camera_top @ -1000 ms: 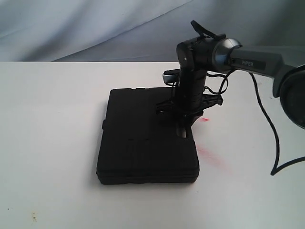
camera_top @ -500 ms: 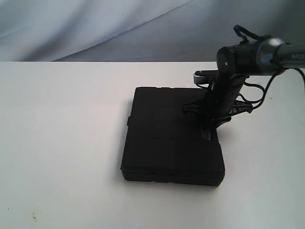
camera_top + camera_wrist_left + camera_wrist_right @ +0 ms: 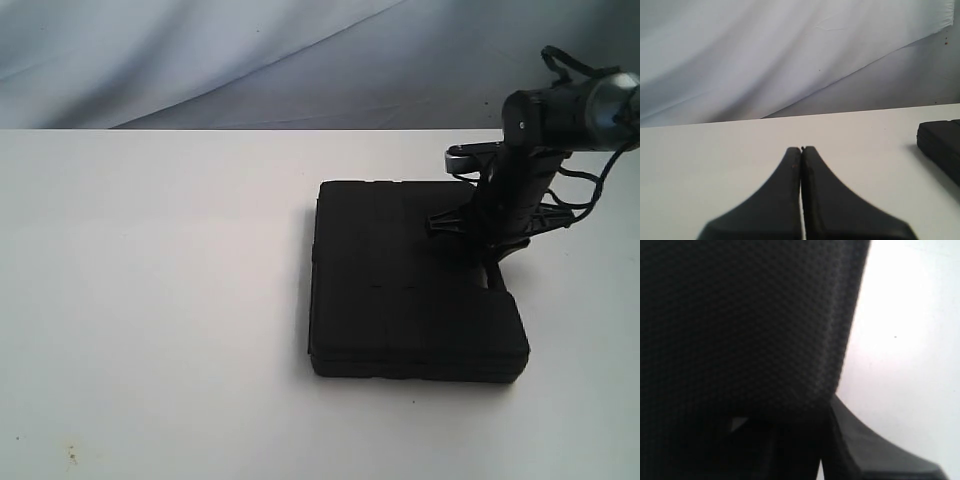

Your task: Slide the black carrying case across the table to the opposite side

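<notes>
Black rectangular textured carrying case (image 3: 415,290): right-centre, white table (image 3: 150,300) | right gripper (image 3: 492,270): closed, on case far-right edge | left gripper (image 3: 801,149): closed

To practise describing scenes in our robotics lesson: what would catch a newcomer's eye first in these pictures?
The black carrying case, lying flat right of centre on the white table, stands out first. The right gripper points down onto its far right part. The left gripper, shut, hangs above the table, apart from the case.
</notes>
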You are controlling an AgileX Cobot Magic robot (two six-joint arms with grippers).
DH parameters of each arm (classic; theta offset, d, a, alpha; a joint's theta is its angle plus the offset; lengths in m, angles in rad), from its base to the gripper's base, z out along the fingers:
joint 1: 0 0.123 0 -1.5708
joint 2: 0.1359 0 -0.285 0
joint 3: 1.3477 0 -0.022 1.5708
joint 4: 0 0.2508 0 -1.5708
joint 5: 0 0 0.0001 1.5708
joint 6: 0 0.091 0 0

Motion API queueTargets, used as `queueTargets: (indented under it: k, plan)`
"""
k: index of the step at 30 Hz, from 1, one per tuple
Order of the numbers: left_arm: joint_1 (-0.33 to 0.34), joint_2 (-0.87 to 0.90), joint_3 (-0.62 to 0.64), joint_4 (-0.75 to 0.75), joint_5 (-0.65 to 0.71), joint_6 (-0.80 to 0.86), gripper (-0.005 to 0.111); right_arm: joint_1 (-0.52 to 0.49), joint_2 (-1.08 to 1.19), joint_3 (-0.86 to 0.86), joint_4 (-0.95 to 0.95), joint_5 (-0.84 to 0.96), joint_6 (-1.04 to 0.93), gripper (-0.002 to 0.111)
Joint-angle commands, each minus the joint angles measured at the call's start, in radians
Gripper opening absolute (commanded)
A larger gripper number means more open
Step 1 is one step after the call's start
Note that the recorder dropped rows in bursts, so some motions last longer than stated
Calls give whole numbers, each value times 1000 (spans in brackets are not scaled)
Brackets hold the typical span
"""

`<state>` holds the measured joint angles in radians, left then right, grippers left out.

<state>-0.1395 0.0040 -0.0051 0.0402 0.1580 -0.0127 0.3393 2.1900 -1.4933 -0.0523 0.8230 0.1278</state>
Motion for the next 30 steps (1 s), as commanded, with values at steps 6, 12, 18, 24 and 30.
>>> queueTargets:
  k: [6,12,18,24,30]
  plan:
    - [1,-4,5,-9,-11,-12,0,-88,1,13,-59,16,-79,0]
    - [1,-4,5,-9,-11,-12,0,-127,1,13,-68,16,-98,0]
    - [1,-4,5,-9,-11,-12,0,-132,1,13,-90,-1,-103,0]
    - [1,-4,5,-9,-11,-12,0,-132,1,13,-90,-33,-120,0]
    - [1,-4,5,-9,-11,-12,0,-132,1,13,-90,-47,-128,0]
